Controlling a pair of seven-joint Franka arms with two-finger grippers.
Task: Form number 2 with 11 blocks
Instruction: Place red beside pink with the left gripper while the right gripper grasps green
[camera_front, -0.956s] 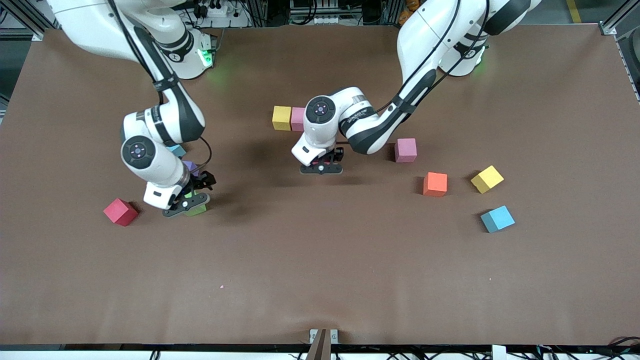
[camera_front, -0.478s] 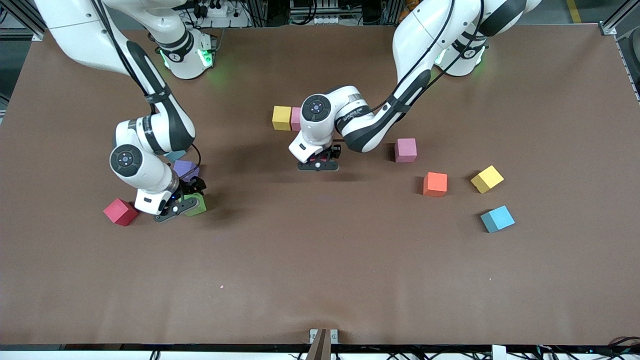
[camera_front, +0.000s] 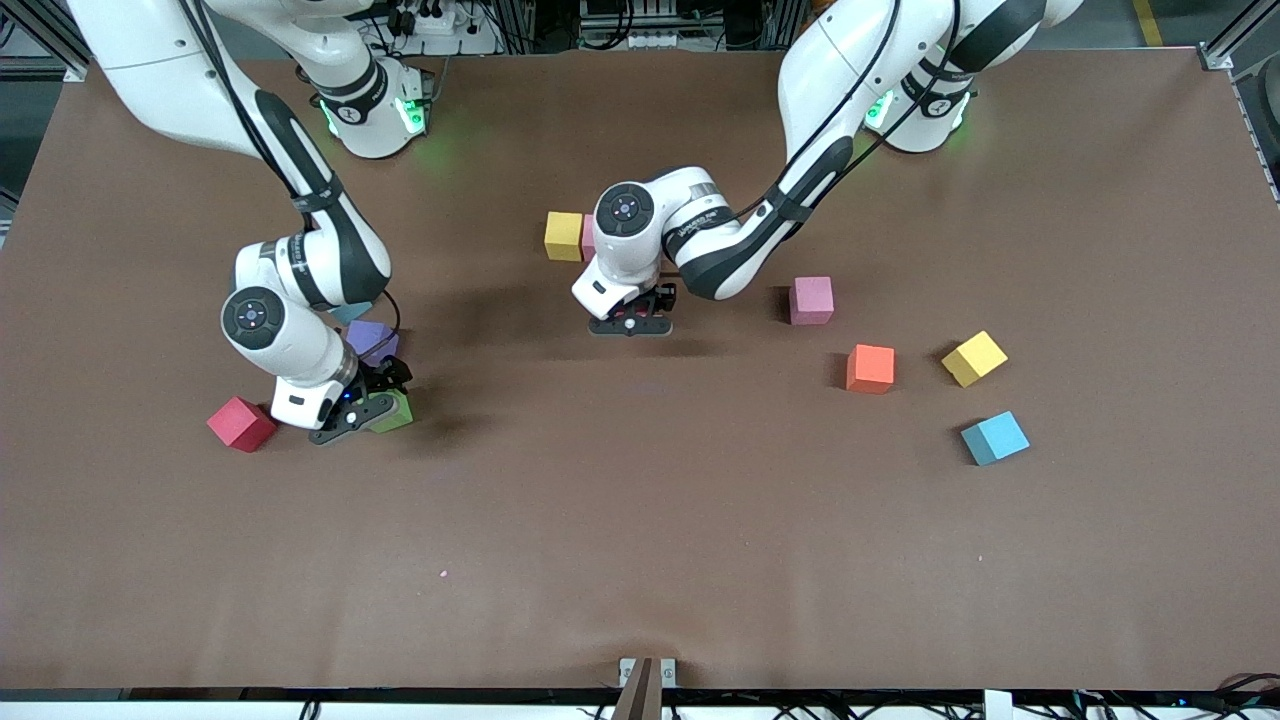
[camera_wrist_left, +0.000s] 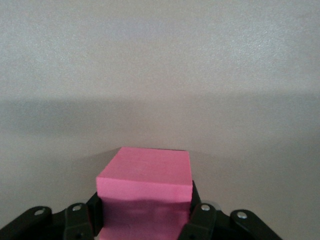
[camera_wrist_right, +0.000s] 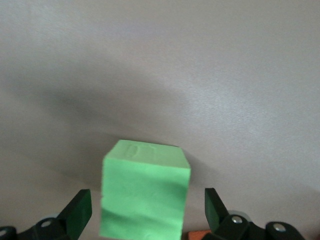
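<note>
The left gripper (camera_front: 630, 325) is clamped on a bright pink block (camera_wrist_left: 145, 187), its 2 fingers (camera_wrist_left: 200, 220) pressed against opposite sides of the cube. In the front view that block is almost wholly hidden under the wrist. I take the yellow block (camera_front: 563, 236) near the middle of the table (camera_front: 640, 560) as my landmark: the left gripper is over the table just beside it, on the side toward the front camera. A second pink block (camera_front: 589, 237) touches the yellow block on the side toward the left arm's end and is mostly covered by the arm.

From the landmark toward the left arm's end, 4 loose cubes lie well apart from it: a mauve-pink block (camera_front: 811, 300), an orange block (camera_front: 870, 368), a second yellow block (camera_front: 974, 358) turned at an angle, and a light blue block (camera_front: 995, 437), each nearer the front camera than the landmark.

Toward the right arm's end, the right gripper (camera_front: 350, 417) is low over a green block (camera_front: 395, 412). Its fingers (camera_wrist_right: 77, 212) stand apart on either side of the cube with gaps showing, not gripping it. A purple block (camera_front: 372, 340) and a sliver of another light blue block (camera_front: 352, 311) show beside that arm, and a red block (camera_front: 241, 423) sits near the green one.

No digit 2 is formed yet.
</note>
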